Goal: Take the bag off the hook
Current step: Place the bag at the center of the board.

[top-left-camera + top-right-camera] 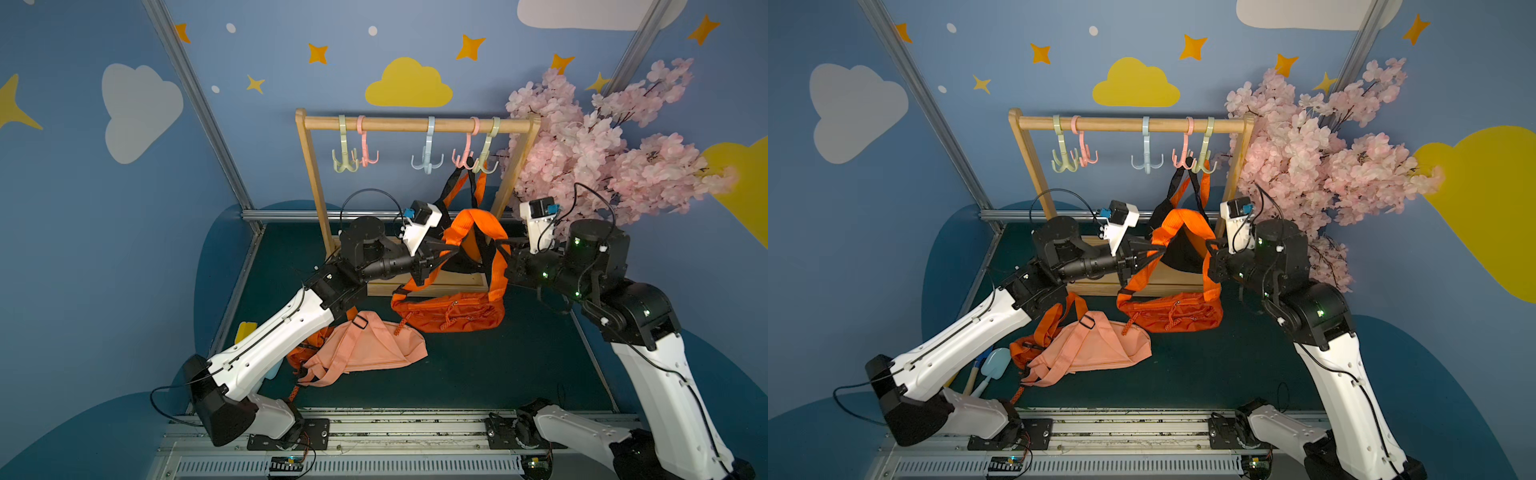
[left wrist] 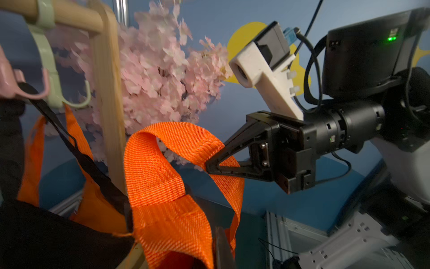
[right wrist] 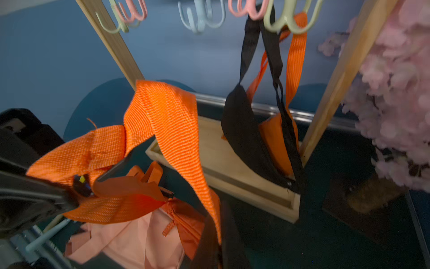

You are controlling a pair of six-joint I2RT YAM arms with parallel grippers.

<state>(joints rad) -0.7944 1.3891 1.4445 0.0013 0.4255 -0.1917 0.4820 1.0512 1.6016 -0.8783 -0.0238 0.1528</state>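
An orange bag (image 1: 449,316) (image 1: 1171,311) hangs low in front of the wooden rack (image 1: 415,124), its body at the floor. Its wide orange strap (image 1: 473,218) (image 2: 176,139) (image 3: 162,111) arches up between my two grippers and rests on no hook. My left gripper (image 1: 451,249) (image 1: 1160,249) (image 2: 221,233) is shut on the strap's left side. On the right side, my right gripper (image 1: 496,243) (image 1: 1210,245) (image 3: 218,233) is shut on it too. Above, a pink hook (image 1: 463,160) and a green hook (image 1: 484,164) carry the straps of a black and orange bag (image 3: 256,130).
A peach bag (image 1: 370,345) lies on the floor under my left arm, with a small light blue shovel (image 1: 994,365) beside it. Pink blossom branches (image 1: 602,145) crowd the rack's right post. Three more hooks (image 1: 428,160) hang bare on the bar.
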